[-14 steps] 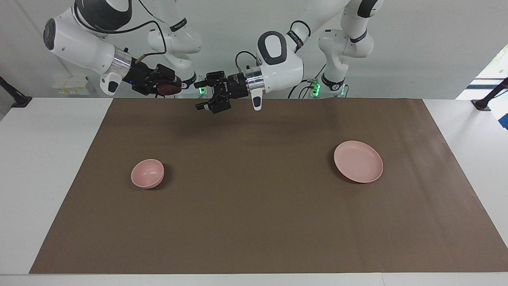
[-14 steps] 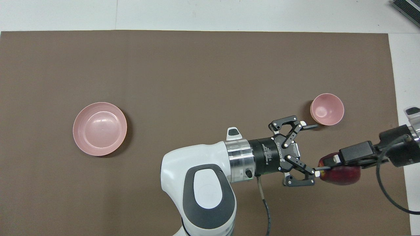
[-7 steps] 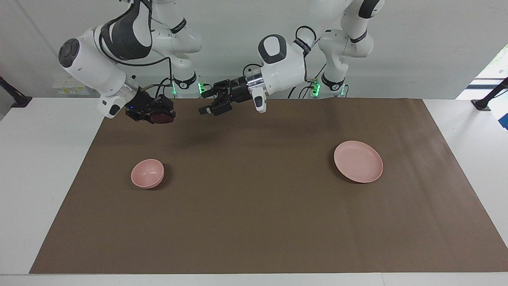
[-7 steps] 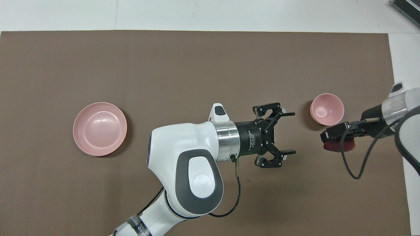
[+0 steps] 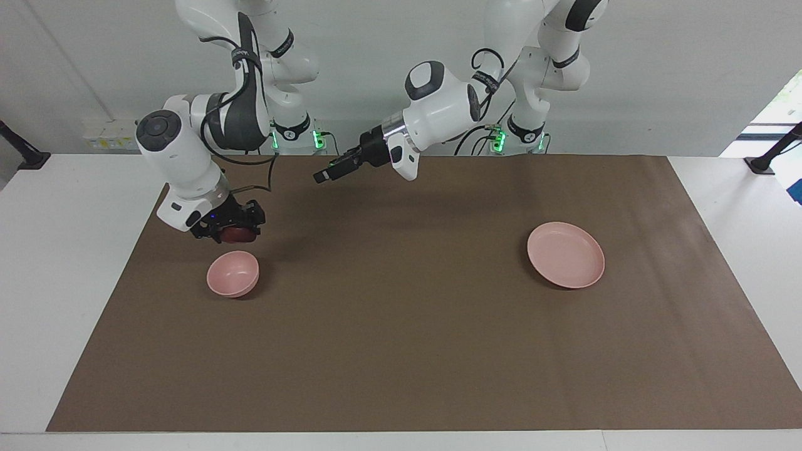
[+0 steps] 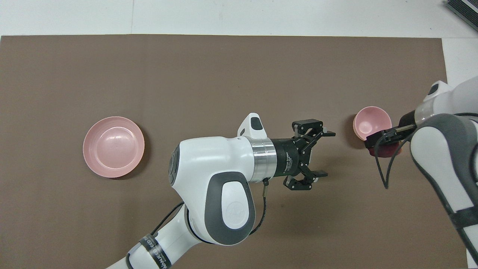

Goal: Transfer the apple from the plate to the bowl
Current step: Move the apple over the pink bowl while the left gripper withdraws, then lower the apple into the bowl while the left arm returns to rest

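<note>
Your right gripper [image 5: 233, 233] is clamped on the apple [image 5: 238, 234], a small dark red fruit that shows between its black fingers. It hangs in the air just over the bowl's [image 5: 232, 274] edge on the side nearer the robots, and the facing view shows a gap of mat between the apple and the rim, so the two are apart. In the overhead view the same gripper [image 6: 386, 144] covers that edge of the bowl [image 6: 370, 121], with the apple [image 6: 388, 150] peeking out red beneath it. The bowl is a small, deep, pale pink one, and it stands upright on the brown mat [image 5: 401, 351] toward the right arm's end of the table, with nothing in it.

Your left gripper [image 5: 331, 172] is raised over the middle of the mat, close to the robots' edge, with its arm reaching in from its base. In the overhead view this gripper [image 6: 324, 153] has its two fingers spread wide apart with nothing between them.

The plate [image 5: 566, 255] is a wide, shallow, pale pink one. It lies flat on the mat toward the left arm's end of the table, well apart from the bowl, and its surface is bare. From above, the plate [image 6: 113, 146] sits about as far from the robots as the bowl does.
</note>
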`<state>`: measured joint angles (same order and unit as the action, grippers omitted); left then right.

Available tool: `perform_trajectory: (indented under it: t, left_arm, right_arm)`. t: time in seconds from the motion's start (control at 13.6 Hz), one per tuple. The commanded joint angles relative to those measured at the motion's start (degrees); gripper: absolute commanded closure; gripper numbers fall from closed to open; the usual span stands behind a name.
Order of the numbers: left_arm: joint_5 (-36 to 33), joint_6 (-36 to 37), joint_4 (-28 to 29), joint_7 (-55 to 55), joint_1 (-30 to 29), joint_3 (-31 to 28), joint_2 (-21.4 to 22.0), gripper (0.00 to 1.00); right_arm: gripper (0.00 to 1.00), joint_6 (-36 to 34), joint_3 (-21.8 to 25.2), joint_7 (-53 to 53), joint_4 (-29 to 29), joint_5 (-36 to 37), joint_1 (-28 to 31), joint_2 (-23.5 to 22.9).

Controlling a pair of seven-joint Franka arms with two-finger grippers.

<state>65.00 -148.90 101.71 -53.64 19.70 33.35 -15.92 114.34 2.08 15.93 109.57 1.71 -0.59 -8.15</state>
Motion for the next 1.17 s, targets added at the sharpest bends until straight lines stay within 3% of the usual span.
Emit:
perform_trajectory:
  t: [0.0,0.29,0.59,1.1]
  left_arm:
    - [-1.4,2.7,1.9,5.5,-1.9,-0.1,0.9,0.0]
    - [-2.6,11.3,2.0,14.7,-6.8,-1.0,1.4,0.0]
    - [-13.1,24.9,-1.8,15.9,-4.8,-10.6,1.5,0.0]
    - [-27.6,38.6,-2.9,28.4,-4.8,-20.7,2.0,0.0]
  right_arm:
    - [1.0,5.3,-0.1,0.3,-1.2,4.3,0.2,-2.4]
    - [1.0,9.3,-0.1,-3.4,-1.4,8.0,-0.5,-5.6]
    - [1.0,11.4,-0.1,-6.7,-0.9,12.0,-0.4,-7.8]
    - [1.0,13.8,-0.1,-8.3,-1.4,13.7,-0.4,-9.3]
